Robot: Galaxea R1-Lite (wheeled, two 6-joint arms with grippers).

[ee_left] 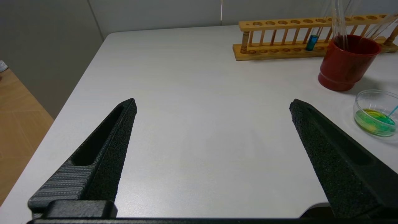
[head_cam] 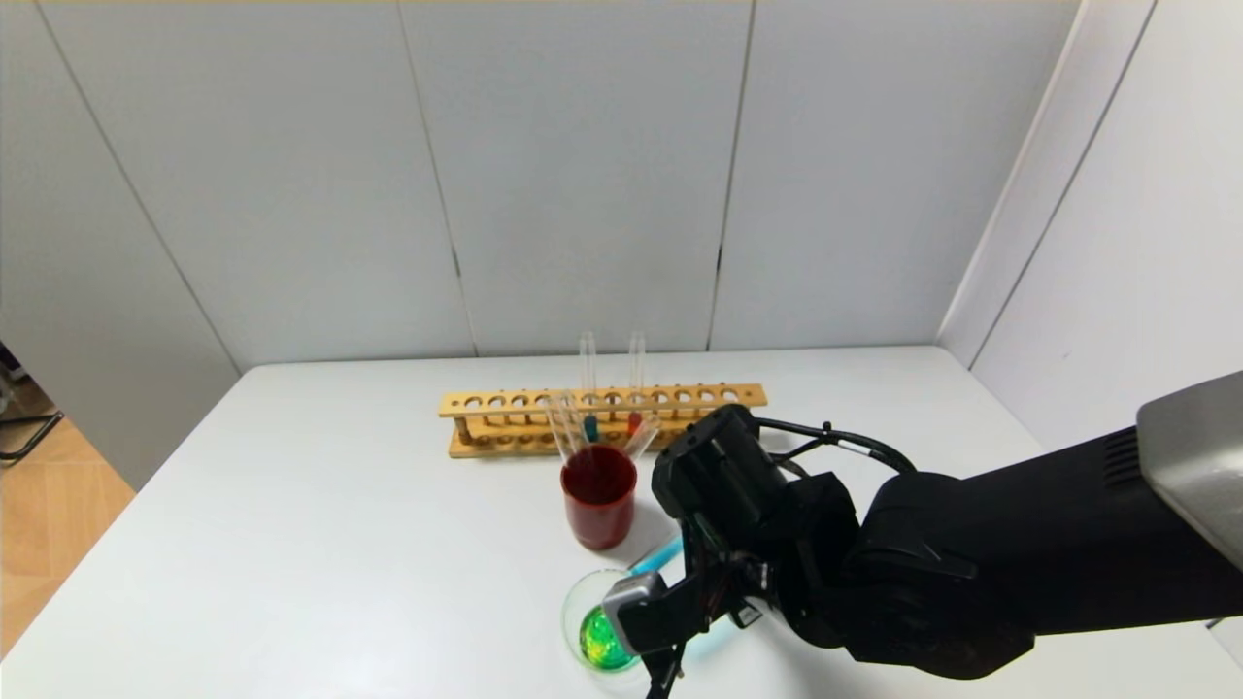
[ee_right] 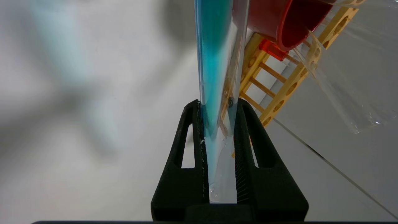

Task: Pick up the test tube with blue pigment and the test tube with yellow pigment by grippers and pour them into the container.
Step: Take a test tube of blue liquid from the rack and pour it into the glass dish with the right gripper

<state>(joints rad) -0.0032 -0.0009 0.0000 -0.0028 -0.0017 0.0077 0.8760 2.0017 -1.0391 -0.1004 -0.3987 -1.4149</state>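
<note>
My right gripper (ee_right: 217,104) is shut on the test tube with blue pigment (ee_right: 214,62), gripping it near its round bottom. In the head view that gripper (head_cam: 699,573) hangs beside the container (head_cam: 575,607), a low glass dish holding green-yellow liquid. The tube (head_cam: 658,556) slants down with its mouth over the dish, and teal liquid lies along its length. The left wrist view shows a thin blue stream falling into the container (ee_left: 370,99). My left gripper (ee_left: 213,104) is open over bare table, holding nothing. The test tube with yellow pigment is out of view.
A dark red cup (head_cam: 599,495) with empty glass tubes stands behind the dish. Behind it is a wooden rack (head_cam: 680,398) holding another tube with blue liquid (head_cam: 589,427) and one with orange-red liquid (head_cam: 634,422). White walls close off the table's back and right.
</note>
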